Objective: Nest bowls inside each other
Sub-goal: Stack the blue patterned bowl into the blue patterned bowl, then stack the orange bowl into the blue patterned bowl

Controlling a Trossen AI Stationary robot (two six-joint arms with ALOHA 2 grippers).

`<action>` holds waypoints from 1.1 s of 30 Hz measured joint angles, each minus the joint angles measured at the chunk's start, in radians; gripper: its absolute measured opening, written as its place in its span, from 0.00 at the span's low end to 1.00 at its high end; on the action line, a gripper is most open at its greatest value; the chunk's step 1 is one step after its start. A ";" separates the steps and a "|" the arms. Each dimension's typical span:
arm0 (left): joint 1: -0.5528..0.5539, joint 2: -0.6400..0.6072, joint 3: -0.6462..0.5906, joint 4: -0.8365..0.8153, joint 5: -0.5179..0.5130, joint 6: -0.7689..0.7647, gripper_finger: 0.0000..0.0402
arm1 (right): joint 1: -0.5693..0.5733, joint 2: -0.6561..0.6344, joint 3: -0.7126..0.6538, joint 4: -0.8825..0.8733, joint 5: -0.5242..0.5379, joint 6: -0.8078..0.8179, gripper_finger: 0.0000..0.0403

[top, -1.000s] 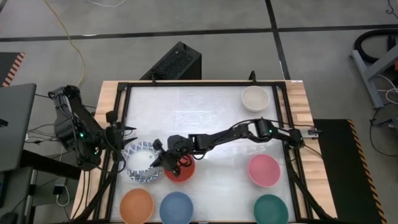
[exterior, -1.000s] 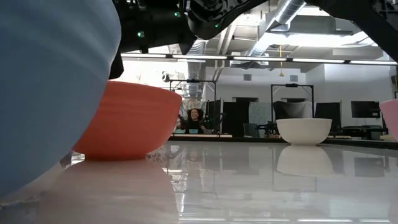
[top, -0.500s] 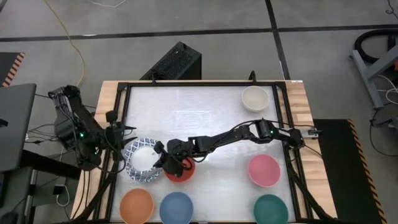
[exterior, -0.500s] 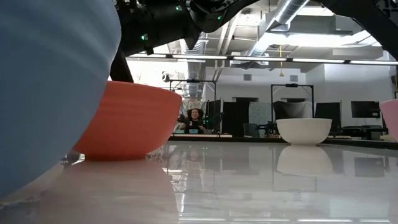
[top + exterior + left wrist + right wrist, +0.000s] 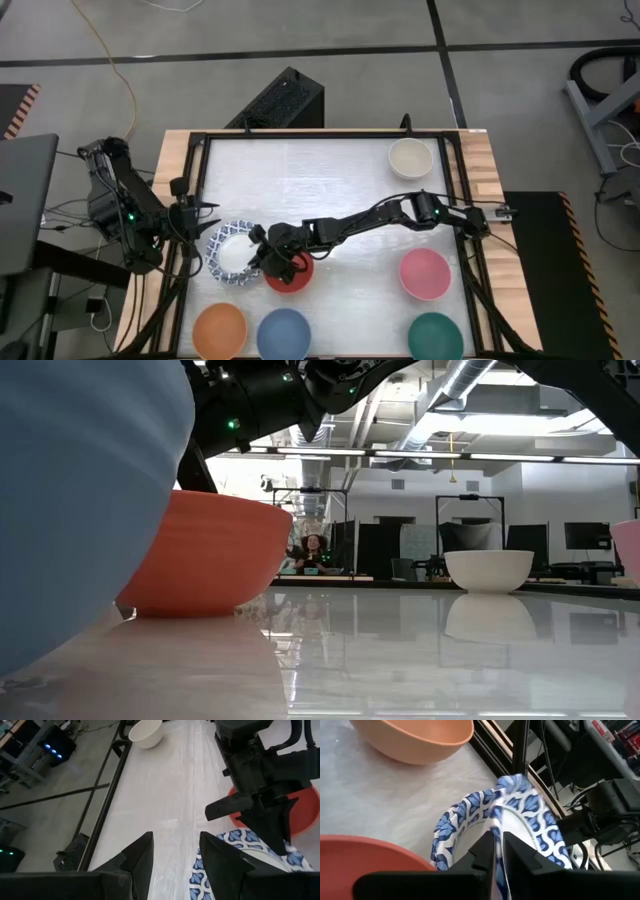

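Bowls: the blue-patterned bowl (image 5: 232, 254) sits beside the red bowl (image 5: 290, 274) on the bench (image 5: 330, 180). Right end effector (image 5: 262, 262) pinches its thin rim. Stiff, slippery, probably breakable; rim grips suit it. Left end effector (image 5: 172, 851) waits spread nearby.

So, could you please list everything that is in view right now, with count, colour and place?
Blue-patterned bowl stack: one, white and blue, table's left side, beside the red bowl.
Red bowl: one, centre-left.
Beige bowl: one, far right corner.
Pink bowl: one, right side.
Green bowl: one, near right corner.
Blue bowl: one, near edge.
Orange bowl: one, near left corner.
Person: one, room behind.
Right pincer: on the patterned rim.
Left pincer: open, left edge.
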 joint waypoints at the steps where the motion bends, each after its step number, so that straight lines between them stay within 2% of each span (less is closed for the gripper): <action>1: 0.000 0.000 0.000 0.000 0.001 -0.001 0.38 | 0.000 0.000 0.000 0.000 0.000 0.011 0.18; 8: 0.000 0.000 0.000 0.000 0.000 -0.002 0.38 | 0.000 0.000 0.031 -0.008 -0.002 0.077 0.30; 16: 0.000 0.000 0.000 0.003 -0.005 0.000 0.38 | 0.001 -0.010 0.089 -0.097 0.010 0.071 0.44; 33: 0.000 0.000 0.000 0.003 -0.006 0.012 0.38 | -0.002 -0.010 0.104 -0.112 0.015 0.080 0.46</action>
